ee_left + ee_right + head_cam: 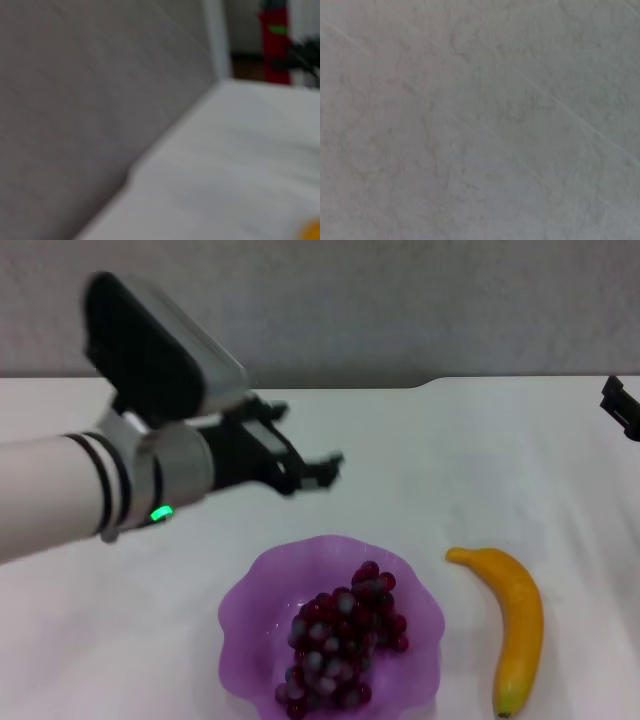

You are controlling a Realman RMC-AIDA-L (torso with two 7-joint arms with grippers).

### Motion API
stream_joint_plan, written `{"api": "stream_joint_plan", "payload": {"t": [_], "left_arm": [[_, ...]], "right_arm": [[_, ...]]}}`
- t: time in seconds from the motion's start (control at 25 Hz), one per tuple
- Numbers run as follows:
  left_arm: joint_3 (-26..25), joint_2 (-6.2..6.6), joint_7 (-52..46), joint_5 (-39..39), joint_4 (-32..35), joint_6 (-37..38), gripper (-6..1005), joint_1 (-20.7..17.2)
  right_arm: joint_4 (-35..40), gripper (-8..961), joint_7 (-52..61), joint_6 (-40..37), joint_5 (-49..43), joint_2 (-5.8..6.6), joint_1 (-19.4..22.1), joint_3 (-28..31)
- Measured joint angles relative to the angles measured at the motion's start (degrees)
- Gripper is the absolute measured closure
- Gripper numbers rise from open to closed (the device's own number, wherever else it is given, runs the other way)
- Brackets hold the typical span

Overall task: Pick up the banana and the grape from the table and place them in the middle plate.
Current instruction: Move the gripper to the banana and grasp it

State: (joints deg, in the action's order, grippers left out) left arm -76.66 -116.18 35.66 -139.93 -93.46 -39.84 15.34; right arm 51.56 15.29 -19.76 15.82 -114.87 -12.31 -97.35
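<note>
Table [420, 455], white and broad, lies beneath everything. Middle plate [262, 592], purple and scalloped, sits below and nearer than the left gripper [318, 471], whose fingers are spread and hold nothing. Banana [516, 623] lies on the table just beside the plate. Grape [340, 640] rests inside the plate. Right gripper [620, 406] shows only at the far edge; its fingers cannot be told.

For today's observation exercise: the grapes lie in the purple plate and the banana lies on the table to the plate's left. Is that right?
Not quite. In the head view, the banana lies on the table to the right of the purple plate, not its left. The grapes are indeed in the plate.
</note>
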Motion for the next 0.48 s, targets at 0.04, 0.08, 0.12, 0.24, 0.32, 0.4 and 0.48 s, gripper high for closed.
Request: {"api": "stream_joint_plan", "payload": {"t": [0.04, 0.08, 0.12, 0.24, 0.32, 0.4, 0.48], "left_arm": [[-0.18, 0.00, 0.45, 0.42, -0.07, 2.15, 98, -0.55], [-0.54, -0.01, 1.15, 1.25, 0.09, 5.42, 98, -1.26], [-0.99, -0.01, 1.94, 2.33, 0.65, 8.83, 99, -1.83], [-2.34, 0.02, 4.72, 6.12, 3.36, 17.65, 100, -2.73], [-2.85, 0.05, 7.10, 9.42, 5.98, 23.09, 100, -3.01], [-3.29, 0.14, 9.20, 12.34, 8.70, 27.58, 101, -2.98], [-4.04, 0.19, 10.70, 15.33, 11.90, 31.68, 102, -2.51]], "right_arm": [[0.00, 89, 0.00, 0.00, 0.00, 0.00, 0.00, -0.03], [0.03, 89, 0.00, 0.00, 0.00, 0.00, 0.00, -0.03], [0.07, 89, 0.00, 0.00, -0.01, 0.00, 0.00, -0.04], [0.21, 89, 0.00, -0.01, -0.01, 0.00, -0.04, -0.04], [0.16, 89, 0.00, -0.02, 0.00, 0.00, -0.12, -0.04], [0.07, 90, 0.00, -0.02, 0.01, 0.00, -0.15, -0.04], [0.18, 90, 0.00, -0.02, 0.00, 0.00, -0.16, -0.04]]}}
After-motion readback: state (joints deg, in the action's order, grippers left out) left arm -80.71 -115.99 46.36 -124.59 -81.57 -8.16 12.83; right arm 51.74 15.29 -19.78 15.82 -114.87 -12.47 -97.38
